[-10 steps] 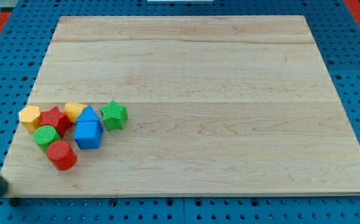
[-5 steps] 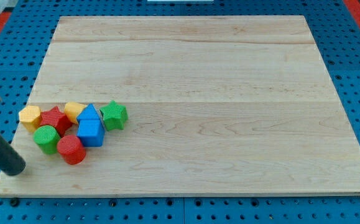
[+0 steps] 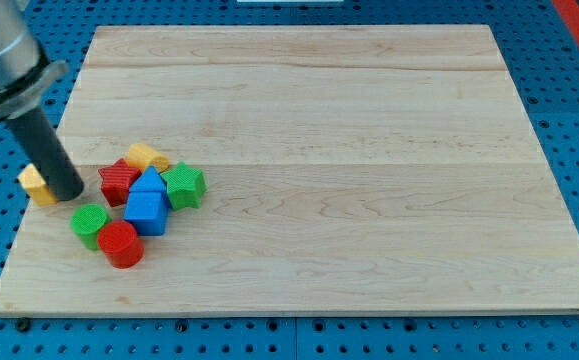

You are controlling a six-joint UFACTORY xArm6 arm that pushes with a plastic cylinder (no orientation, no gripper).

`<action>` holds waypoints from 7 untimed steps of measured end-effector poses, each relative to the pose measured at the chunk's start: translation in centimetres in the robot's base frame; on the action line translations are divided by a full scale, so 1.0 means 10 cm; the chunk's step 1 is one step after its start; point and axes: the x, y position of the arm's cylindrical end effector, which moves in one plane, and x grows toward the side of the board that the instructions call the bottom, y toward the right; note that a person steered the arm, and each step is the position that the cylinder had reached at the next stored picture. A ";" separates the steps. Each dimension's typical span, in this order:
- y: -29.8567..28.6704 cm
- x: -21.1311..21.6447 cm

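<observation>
Camera view: you see one wooden board (image 3: 349, 150) on a blue pegboard (image 3: 569, 80), with all the blocks gathered near the view's left edge.
Rod: it comes down from the view's top left, grey at the upper part and dark below.
My tip (image 3: 69, 193): it sits on the board at the view's left, touching or just beside the yellow block (image 3: 35, 183), which the rod partly hides. You have no gripper here, so nothing is held or clamped; the rod only rests against things.
Right of the tip: the red star (image 3: 119, 181) lies near it, apart from the rod.
Yellow cylinder (image 3: 147, 157): it lies tilted just above the red star, touching or almost touching it.
Blue blocks (image 3: 147, 202): a triangle just above a cube, pressed between the red star and the green star (image 3: 184, 186).
Below the tip: the green cylinder (image 3: 90, 224) stands near, with the red cylinder (image 3: 120, 244) touching its lower right side.
Red cylinder and blue cube: just beside each other; you cannot tell from here whether they touch.
</observation>
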 end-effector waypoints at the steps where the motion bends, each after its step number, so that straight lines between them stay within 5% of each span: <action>1: 0.02 0.18; 2: 0.29 0.22; 3: 0.05 -0.49; 4: -0.34 -0.59; 6: -0.19 0.13; 7: -0.54 0.16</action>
